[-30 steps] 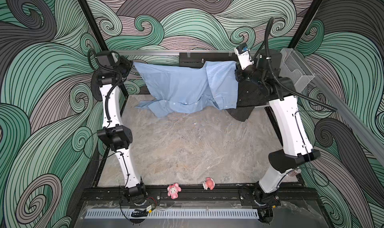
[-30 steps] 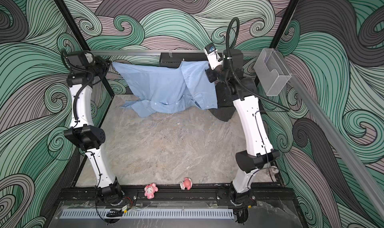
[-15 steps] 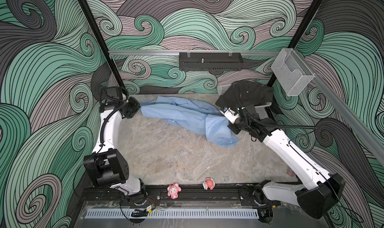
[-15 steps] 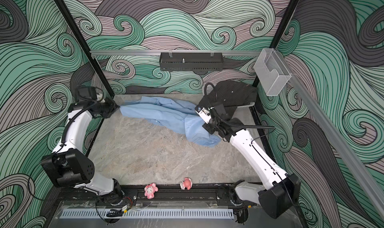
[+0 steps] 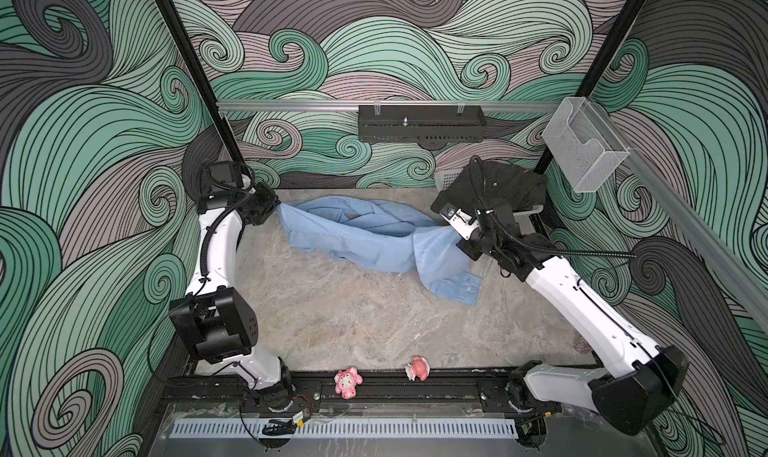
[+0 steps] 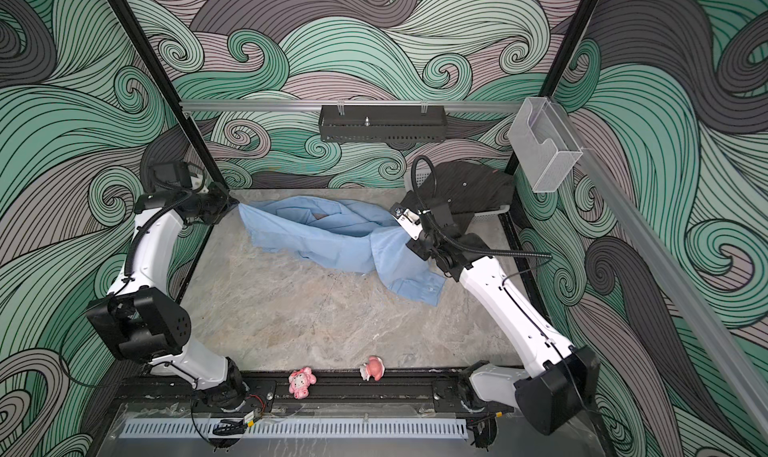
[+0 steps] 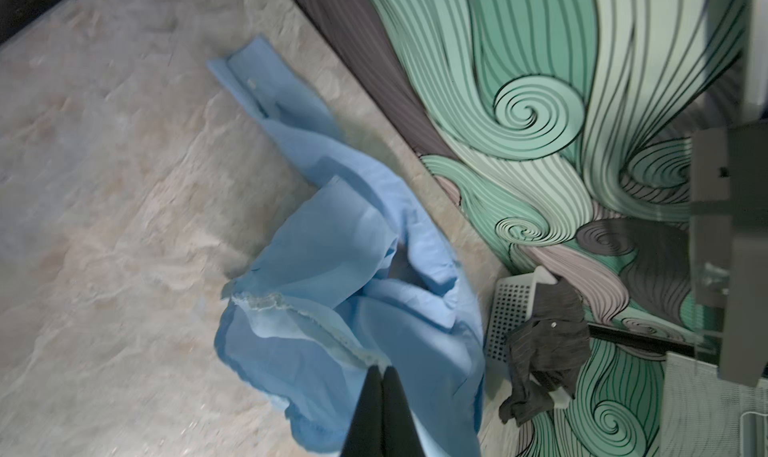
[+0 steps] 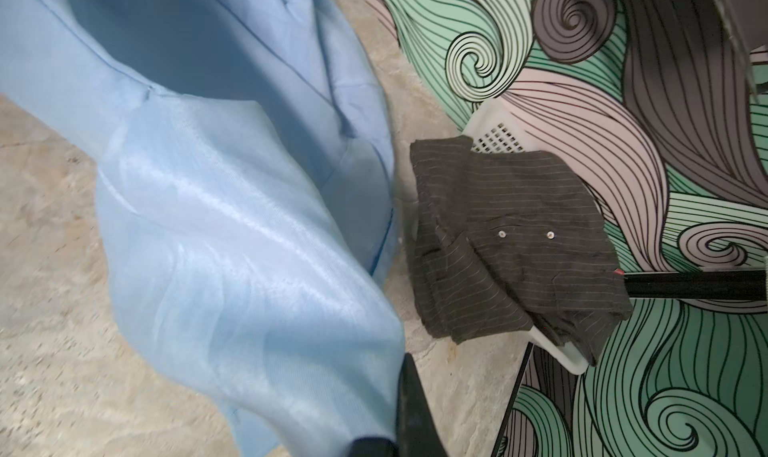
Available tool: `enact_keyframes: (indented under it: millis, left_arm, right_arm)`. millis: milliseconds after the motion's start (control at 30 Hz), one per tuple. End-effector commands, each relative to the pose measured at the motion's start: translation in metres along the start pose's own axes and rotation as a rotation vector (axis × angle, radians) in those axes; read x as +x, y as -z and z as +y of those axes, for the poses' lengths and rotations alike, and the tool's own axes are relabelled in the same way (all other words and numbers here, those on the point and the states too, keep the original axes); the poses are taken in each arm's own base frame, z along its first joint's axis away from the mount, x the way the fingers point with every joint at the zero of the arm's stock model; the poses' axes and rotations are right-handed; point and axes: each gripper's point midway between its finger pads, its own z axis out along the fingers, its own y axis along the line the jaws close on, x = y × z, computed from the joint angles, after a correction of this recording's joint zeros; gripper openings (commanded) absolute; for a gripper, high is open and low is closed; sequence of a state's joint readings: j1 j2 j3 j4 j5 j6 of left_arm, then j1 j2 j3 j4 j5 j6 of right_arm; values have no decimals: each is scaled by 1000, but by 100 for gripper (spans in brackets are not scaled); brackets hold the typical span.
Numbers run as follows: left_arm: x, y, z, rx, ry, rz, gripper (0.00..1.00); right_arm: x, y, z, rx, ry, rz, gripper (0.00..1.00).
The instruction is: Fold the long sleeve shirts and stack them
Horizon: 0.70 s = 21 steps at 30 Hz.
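The light blue shirt (image 5: 374,238) sags across the far half of the marble surface (image 5: 353,309), strung between the left claw (image 5: 277,206) and the right claw (image 5: 449,229), each clenched on one end. Just behind the right claw, the dark pinstriped shirt (image 5: 498,189) lies draped over a white basket (image 5: 445,179). Two pink toys (image 5: 348,382) sit on the near rail.

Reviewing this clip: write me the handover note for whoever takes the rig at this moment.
Left gripper: shut on the light blue shirt, far-left end.
Right gripper: shut on its other end.
Shirt sags between them, unfolded, partly on the table.
Dark pinstriped shirt: roughly folded on the white basket, far right corner; seems done.
To do: spread the blue shirt flat, fold it, stack both.
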<state>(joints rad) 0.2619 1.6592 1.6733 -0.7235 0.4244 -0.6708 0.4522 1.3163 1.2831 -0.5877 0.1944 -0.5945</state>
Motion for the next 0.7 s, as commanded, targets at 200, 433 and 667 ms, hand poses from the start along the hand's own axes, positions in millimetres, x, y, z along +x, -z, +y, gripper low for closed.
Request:
enact_keyframes:
  millis: [200, 433, 667]
  left_arm:
    - [-120, 9, -120, 337, 11, -244, 0]
    - [-165, 160, -213, 536, -181, -644, 0]
    - [-84, 89, -114, 298, -127, -391, 0]
  right_arm:
    - [-145, 25, -140, 305, -10, -342, 0]
    - [-224, 142, -182, 524, 101, -628, 0]
    - [-133, 72, -90, 321, 165, -388, 0]
